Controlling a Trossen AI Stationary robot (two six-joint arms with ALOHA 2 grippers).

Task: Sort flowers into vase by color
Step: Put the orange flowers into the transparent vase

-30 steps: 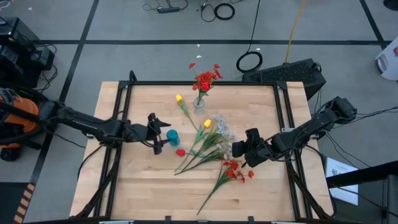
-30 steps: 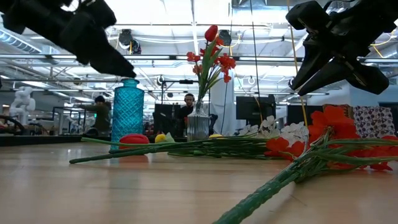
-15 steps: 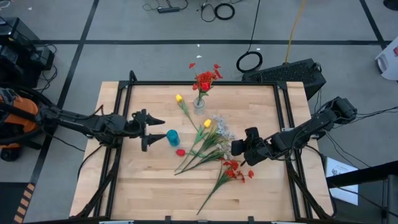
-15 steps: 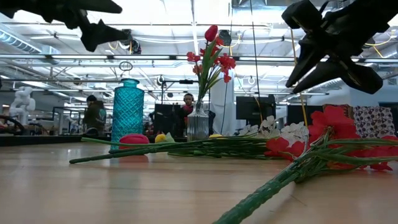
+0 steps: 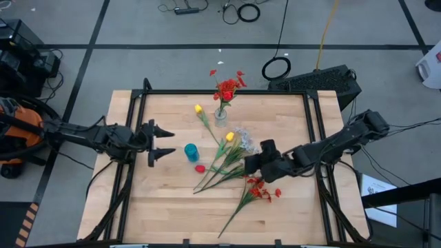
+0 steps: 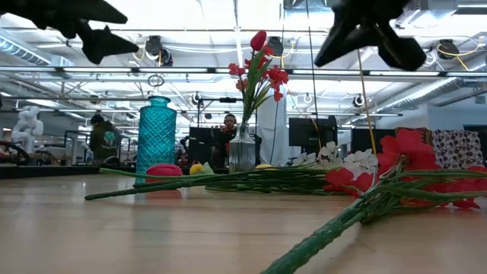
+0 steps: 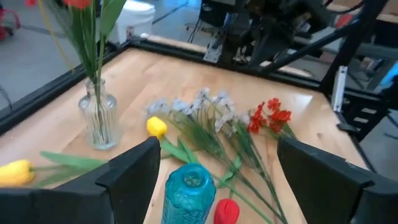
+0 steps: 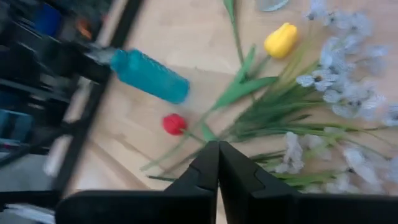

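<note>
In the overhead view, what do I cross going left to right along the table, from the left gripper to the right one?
left gripper → teal vase → red tulip bud → clear vase holding red flowers, farther back → yellow tulip → right gripper

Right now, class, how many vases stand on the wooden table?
2: a clear ribbed glass vase holding red flowers near the far edge, and an empty teal patterned glass vase nearer the middle, beside the loose stems.
</note>
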